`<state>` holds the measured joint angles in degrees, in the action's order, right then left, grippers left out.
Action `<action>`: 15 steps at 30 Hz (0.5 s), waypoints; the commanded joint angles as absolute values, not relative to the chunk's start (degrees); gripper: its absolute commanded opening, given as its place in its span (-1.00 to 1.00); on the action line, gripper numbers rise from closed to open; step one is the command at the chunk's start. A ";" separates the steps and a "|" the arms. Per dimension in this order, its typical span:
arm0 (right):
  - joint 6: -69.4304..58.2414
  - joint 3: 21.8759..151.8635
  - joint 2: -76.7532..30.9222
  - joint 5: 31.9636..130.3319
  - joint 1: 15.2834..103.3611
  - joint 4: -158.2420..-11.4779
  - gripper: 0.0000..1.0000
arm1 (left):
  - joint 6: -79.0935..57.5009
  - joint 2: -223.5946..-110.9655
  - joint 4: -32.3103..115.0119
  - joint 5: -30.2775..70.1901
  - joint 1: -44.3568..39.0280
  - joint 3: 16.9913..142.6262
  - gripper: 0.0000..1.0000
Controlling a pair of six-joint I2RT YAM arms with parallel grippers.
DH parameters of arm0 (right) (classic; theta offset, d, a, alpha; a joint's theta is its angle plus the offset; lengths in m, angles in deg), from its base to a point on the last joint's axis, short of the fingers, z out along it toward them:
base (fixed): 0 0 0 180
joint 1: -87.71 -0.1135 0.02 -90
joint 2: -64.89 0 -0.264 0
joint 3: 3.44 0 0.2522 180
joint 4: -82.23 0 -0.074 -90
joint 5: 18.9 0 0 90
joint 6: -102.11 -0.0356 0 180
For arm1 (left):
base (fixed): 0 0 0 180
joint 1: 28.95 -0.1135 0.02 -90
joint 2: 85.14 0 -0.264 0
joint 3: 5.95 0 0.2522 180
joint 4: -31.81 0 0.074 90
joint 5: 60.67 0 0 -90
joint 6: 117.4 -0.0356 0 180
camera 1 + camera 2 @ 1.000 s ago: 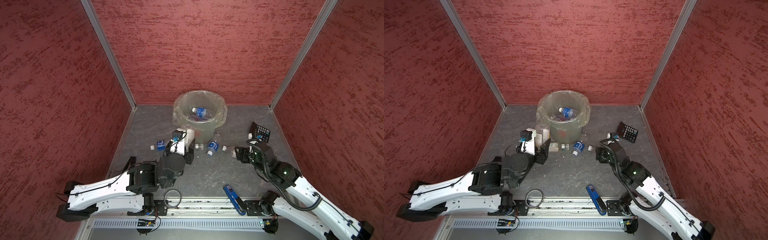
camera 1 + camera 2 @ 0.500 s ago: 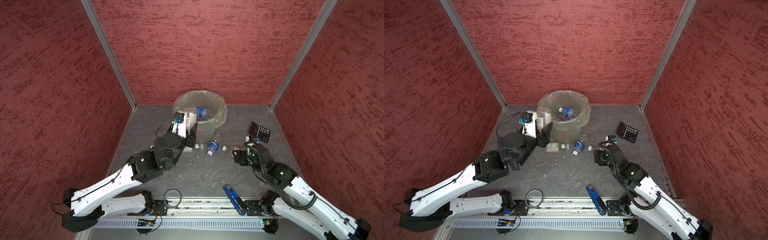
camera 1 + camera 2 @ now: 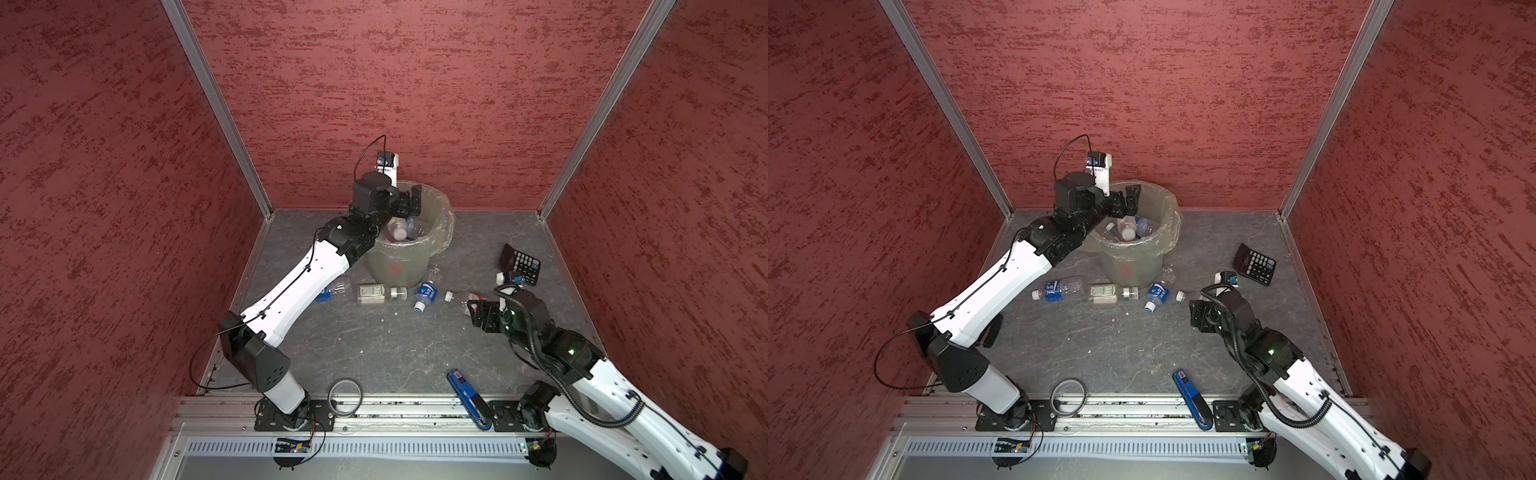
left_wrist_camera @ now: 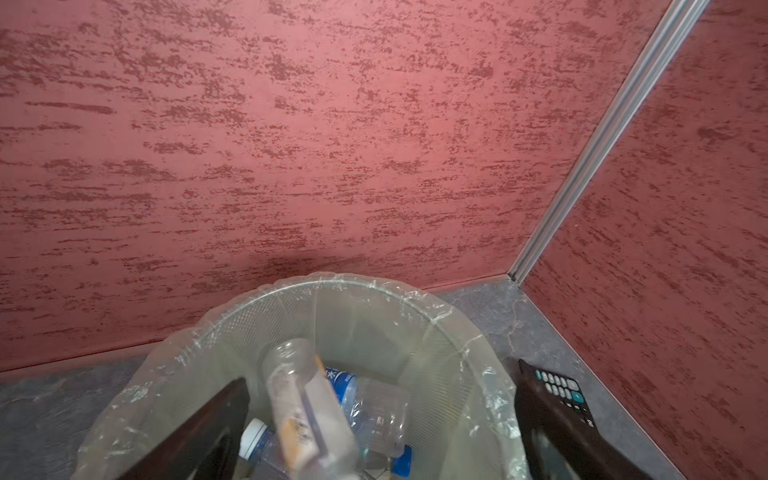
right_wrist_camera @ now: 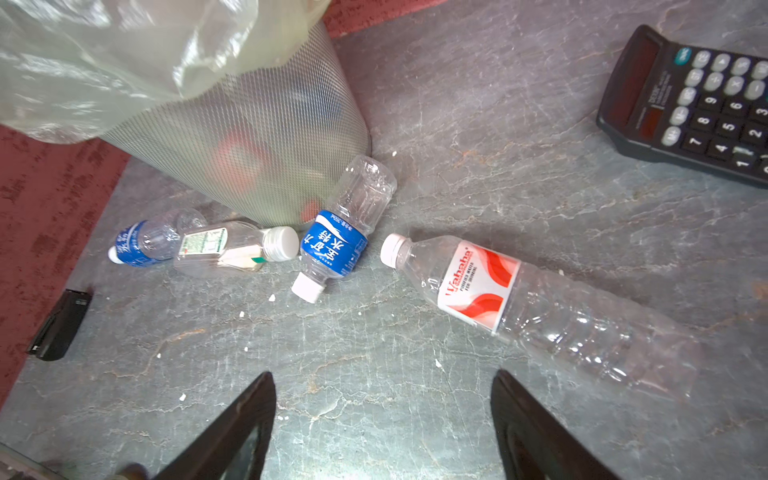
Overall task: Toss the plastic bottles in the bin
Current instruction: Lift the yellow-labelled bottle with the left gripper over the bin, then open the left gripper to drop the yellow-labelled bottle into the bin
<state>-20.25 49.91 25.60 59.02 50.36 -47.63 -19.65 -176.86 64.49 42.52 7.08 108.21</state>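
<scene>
Left tool (image 3: 409, 205) hangs spread above the bin (image 3: 395, 266), a loose bottle (image 4: 299, 399) inside. Lift it straight up, clear of the liner (image 3: 444, 232). Right tool (image 5: 382, 374), spread, should straddle the red-labelled bottle (image 5: 519, 299) lying on the surface (image 3: 374, 340) beside the bin.

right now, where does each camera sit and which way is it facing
Top views: high over the front rail, looking down into the red-walled cell; both white arms show.
Left wrist: above the round grey-green bag-lined bin, looking into it; open left gripper shows.
Right wrist: low over the grey floor, facing four fallen clear plastic bottles near the bin's base; open right gripper shows.
Shared: both wrist views catch the bin and the black calculator.
</scene>
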 commanded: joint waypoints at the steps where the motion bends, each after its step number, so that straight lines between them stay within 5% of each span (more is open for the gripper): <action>1: -21.47 51.22 25.96 58.28 50.27 -46.53 0.65 | -20.10 -172.05 63.14 40.25 6.69 109.92 0.99; 15: -21.44 53.32 19.41 54.00 50.27 -44.92 0.74 | -18.27 -161.11 63.86 38.43 6.73 98.06 0.99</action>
